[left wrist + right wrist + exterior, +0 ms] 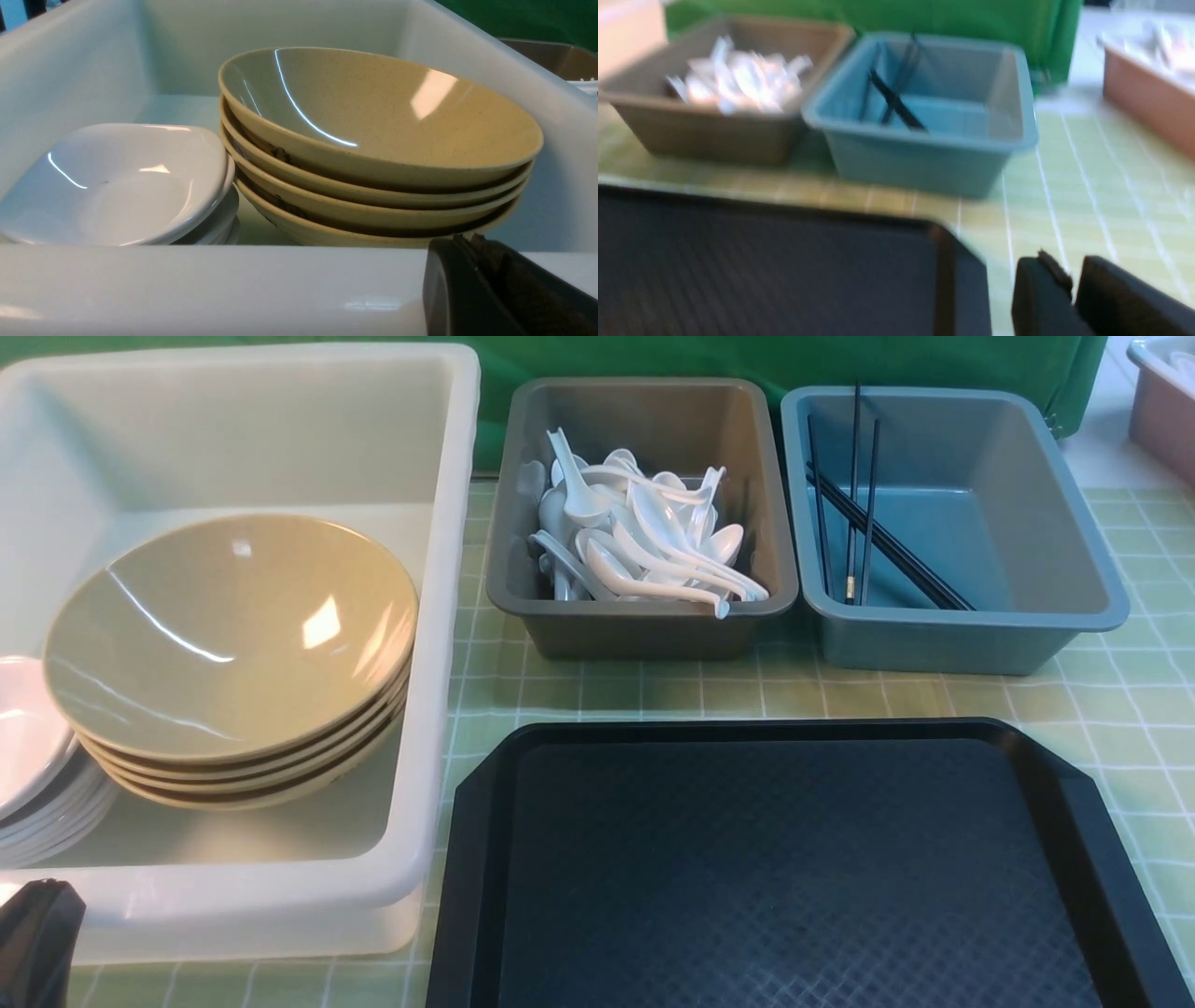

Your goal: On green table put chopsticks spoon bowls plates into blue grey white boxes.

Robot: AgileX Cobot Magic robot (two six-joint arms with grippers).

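The left gripper (472, 275), of matt black plastic with ridged rubbery pads, sits closed and empty just outside the near wall of the large white glossy plastic box (439, 616), which stands at the table's left side. Inside that box a stack of four shallow round bowls (233, 653) in speckled beige, smooth and shiny, leans slightly; touching it on the left is a stack of small white glazed plates (121, 182) with rounded-square rims.

The right gripper (1071, 289), also black, hovers high over the table by the near right corner of the tray; its jaws stand only a narrow slit apart and nothing is between them, though this view is blurred.

The wide black plastic tray (794, 859), with cut-off corners and a fine diamond-textured floor, lies at the table's near edge. Beyond it, toward the far edge, stands the grey rectangular plastic box (644, 625), holding a tangled heap of white, glossy soup spoons (635, 541) with curved handles. Just beside it on the right is the blue rectangular plastic box (952, 635), where thin black chopsticks (864, 523) lie crossed, some leaning against its far wall. The table (1102, 709) is covered in pale green cloth with a white grid pattern. At the far right corner a pinkish-brown plastic bin (1148, 98) holds blurred white items.
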